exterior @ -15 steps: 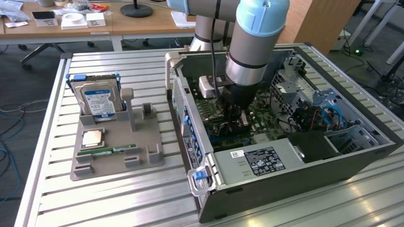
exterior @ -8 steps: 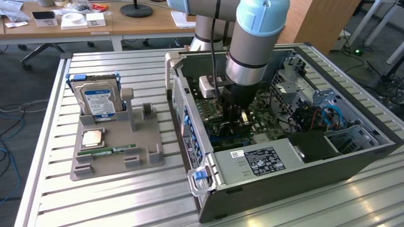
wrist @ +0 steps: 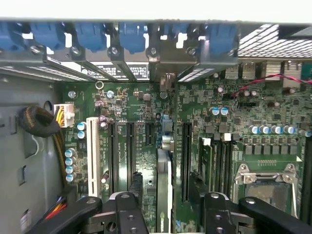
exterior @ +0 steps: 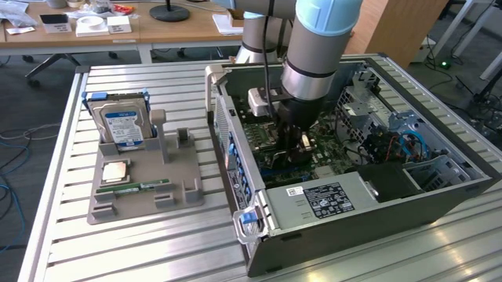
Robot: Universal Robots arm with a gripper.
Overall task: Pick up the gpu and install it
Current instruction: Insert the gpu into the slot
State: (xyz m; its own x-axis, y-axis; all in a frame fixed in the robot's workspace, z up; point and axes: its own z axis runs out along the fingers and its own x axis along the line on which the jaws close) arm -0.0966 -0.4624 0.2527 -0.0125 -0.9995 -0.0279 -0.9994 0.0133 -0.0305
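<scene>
Gpu (wrist: pixel 164 190) edge-on between open gripper (wrist: pixel 165 187) fingers, cooler hidden.

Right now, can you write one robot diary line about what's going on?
gripper: open, inside computer case | gpu: standing edge-on in motherboard slot between the fingers | hard drive: upright in grey holder

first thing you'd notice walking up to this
The big arm plunging into the open computer case, its gripper open just above the motherboard, astride the upright gpu standing among the slots. Next, the hard drive standing in the grey holder at the exterior view's left.
</scene>
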